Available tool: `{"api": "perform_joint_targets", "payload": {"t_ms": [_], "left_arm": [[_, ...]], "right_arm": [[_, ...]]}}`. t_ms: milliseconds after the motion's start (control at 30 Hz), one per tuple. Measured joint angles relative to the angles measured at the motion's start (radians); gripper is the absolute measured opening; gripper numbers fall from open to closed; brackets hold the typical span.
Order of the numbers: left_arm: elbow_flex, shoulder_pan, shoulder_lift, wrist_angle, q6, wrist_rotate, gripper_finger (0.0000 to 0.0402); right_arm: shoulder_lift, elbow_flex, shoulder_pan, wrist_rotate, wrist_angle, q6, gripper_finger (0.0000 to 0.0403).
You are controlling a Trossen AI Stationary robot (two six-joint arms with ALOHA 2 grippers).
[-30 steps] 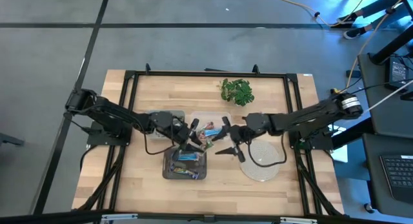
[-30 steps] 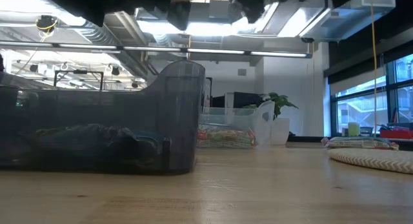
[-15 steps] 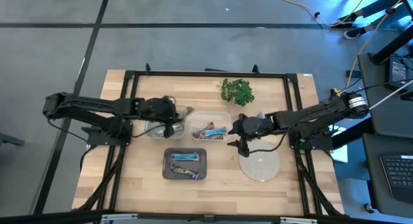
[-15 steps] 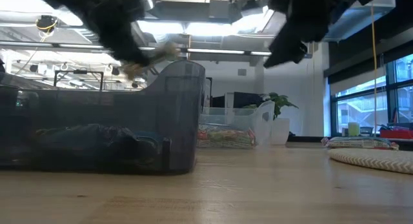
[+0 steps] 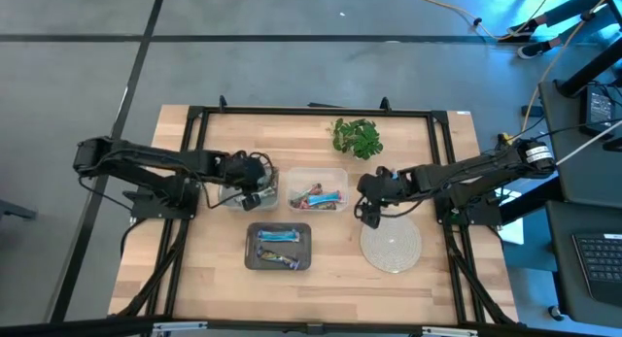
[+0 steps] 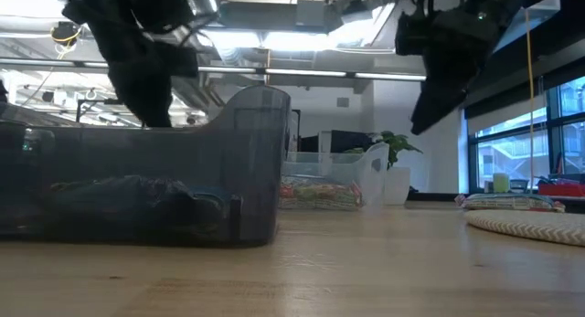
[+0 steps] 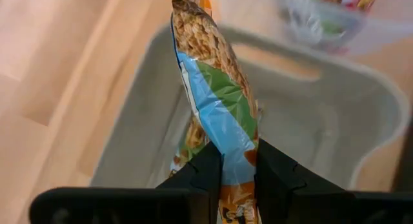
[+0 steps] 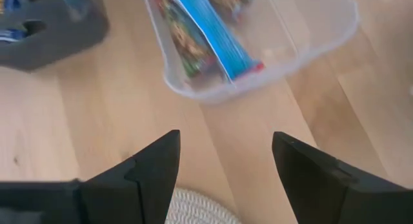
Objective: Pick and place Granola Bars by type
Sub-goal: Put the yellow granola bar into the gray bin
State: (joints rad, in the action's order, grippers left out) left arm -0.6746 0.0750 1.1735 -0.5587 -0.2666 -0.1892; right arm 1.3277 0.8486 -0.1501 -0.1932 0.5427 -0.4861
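Note:
My left gripper point(image 5: 257, 178) hangs over a pale grey bin point(image 5: 240, 193) left of centre and is shut on a granola bar point(image 7: 213, 101) whose wrapper shows oats, blue and green. My right gripper point(image 5: 370, 209) is open above bare wood between the clear bin point(image 5: 317, 174) and the round woven mat point(image 5: 392, 245). The clear bin point(image 8: 271, 62) holds a blue bar point(image 8: 216, 33) and green-and-red bars point(image 8: 184, 40). A dark bin point(image 5: 279, 247) near the front edge holds a blue bar and a multicoloured bar. My left gripper pinches the granola bar between its two fingers point(image 7: 205, 171) near one end of the wrapper point(image 7: 235, 156). The fingers come from above. The bar runs on past the fingertips, lifted clear, over the inside of the pale grey bin point(image 7: 335, 121).
A green leafy bunch point(image 5: 356, 137) lies toward the far edge. A black frame point(image 5: 194, 133) runs round the table's edges. The dark bin point(image 6: 137, 184) fills the front left of the low view, with the clear bin point(image 6: 329, 184) behind it and the mat point(image 6: 539, 226) at right.
My left gripper has moved from above the dark and clear bins toward the table's left and far side, carrying the bar over the pale grey bin. My right gripper has drawn back from the clear bin toward the table's right, stopping by the mat's far edge.

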Motion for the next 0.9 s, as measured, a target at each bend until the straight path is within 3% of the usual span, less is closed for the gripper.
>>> {"api": "perform_joint_targets", "payload": {"t_ms": [333, 500, 633, 900], "left_arm": [[0.0, 0.002, 0.144, 0.002, 0.003, -0.048, 0.0063], [0.0, 0.002, 0.154, 0.001, 0.001, -0.045, 0.0063], [0.0, 0.002, 0.154, 0.001, 0.0, -0.027, 0.0067], [0.0, 0.002, 0.154, -0.001, 0.007, 0.008, 0.0067]], "right_arm": [[0.0, 0.0, 0.0, 0.023, 0.149, -0.019, 0.0248], [0.0, 0.0, 0.022, -0.115, 0.322, -0.189, 0.0239], [0.0, -0.001, 0.062, -0.12, 0.466, -0.278, 0.0228], [0.0, -0.063, 0.18, -0.118, 0.485, -0.254, 0.0218]]}}
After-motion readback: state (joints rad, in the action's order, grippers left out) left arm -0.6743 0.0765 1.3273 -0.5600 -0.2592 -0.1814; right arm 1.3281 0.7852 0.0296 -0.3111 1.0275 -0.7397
